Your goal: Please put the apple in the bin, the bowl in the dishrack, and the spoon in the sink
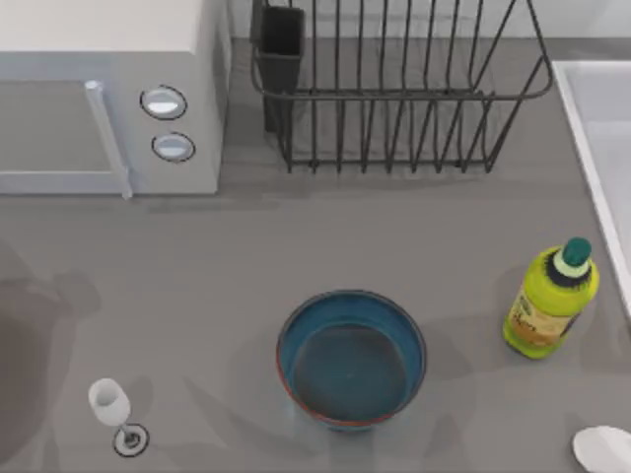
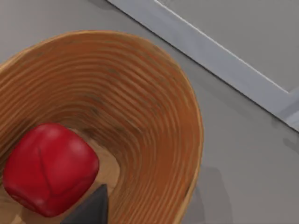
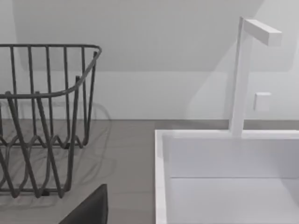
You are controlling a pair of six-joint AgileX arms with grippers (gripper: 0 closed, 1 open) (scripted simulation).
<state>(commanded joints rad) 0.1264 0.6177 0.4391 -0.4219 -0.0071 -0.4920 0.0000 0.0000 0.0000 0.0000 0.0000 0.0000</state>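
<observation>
From above I see the bowl [image 1: 352, 359] standing upright on the grey table [image 1: 296, 246], a little toward the near edge and about in the middle, with nothing inside it. The dishrack [image 1: 394, 89] stands at the far side, its dark utensil cup [image 1: 282, 44] at its left corner, and beside it on the left is the white microwave [image 1: 108, 94]. The sink [image 1: 601, 148] lies along the right edge of the table. A green bottle [image 1: 550, 301] stands near the sink rim, well apart from the bowl, and the white head of the spoon [image 1: 603, 448] lies at the near right corner. A small wine glass [image 1: 110, 406] stands at the near left. In my left wrist view the apple [image 2: 49, 169] rests inside a woven brown bin [image 2: 154, 107], and a dark finger tip of the left gripper [image 2: 91, 209] is just beside the apple; I cannot tell how its jaws stand. My right wrist view looks toward the dishrack [image 3: 42, 116] and the sink [image 3: 161, 177] with its white tap [image 3: 240, 74]; of the right gripper [image 3: 88, 209] I see one dark tip, and I cannot tell its jaws either.
</observation>
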